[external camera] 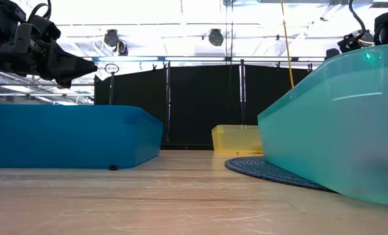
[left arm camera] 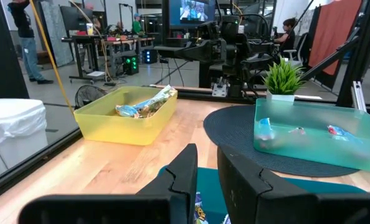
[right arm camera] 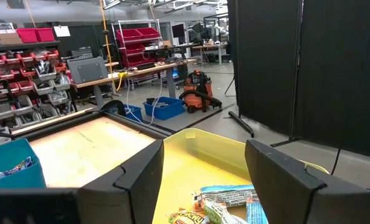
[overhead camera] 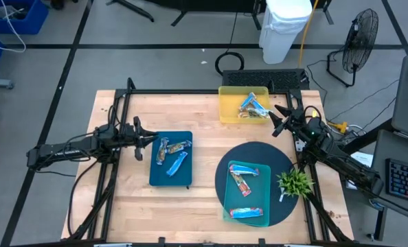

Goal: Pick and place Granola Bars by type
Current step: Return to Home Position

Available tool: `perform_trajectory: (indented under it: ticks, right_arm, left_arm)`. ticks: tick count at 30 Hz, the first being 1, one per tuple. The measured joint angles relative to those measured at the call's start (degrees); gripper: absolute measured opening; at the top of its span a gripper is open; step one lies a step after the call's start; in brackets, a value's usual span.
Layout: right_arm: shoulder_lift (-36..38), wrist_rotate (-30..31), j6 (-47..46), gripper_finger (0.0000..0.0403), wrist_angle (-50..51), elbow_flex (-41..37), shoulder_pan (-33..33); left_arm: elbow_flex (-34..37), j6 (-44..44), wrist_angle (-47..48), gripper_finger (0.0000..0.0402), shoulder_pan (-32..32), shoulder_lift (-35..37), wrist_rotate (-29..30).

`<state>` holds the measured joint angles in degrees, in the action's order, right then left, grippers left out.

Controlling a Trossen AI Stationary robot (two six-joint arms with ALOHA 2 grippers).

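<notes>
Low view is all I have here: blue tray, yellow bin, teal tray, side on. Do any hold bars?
Observer: Yes. The blue tray holds three granola bars.
Operator: And the teal one?
Observer: The teal tray on the dark round mat holds three bars, one apart from the others.
Operator: The yellow bin?
Observer: The yellow bin holds a small pile; the right gripper hangs open beside it, empty.
Operator: Left arm?
Observer: The left gripper hovers at the blue tray's left edge, holding nothing.

Black curtain (external camera: 200, 104), red shelf bins (right arm camera: 138, 38)
</notes>
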<state>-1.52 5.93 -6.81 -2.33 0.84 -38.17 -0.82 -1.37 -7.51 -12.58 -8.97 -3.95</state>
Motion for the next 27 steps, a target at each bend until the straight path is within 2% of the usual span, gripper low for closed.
perform_trajectory:
  ticks: [27]
  right_arm:
    - [0.00, 0.00, 0.00, 0.0218, 0.02, -0.04, 0.01]
  left_arm:
    - [0.00, -0.02, 0.00, 0.0070, 0.00, 0.00, 0.00]
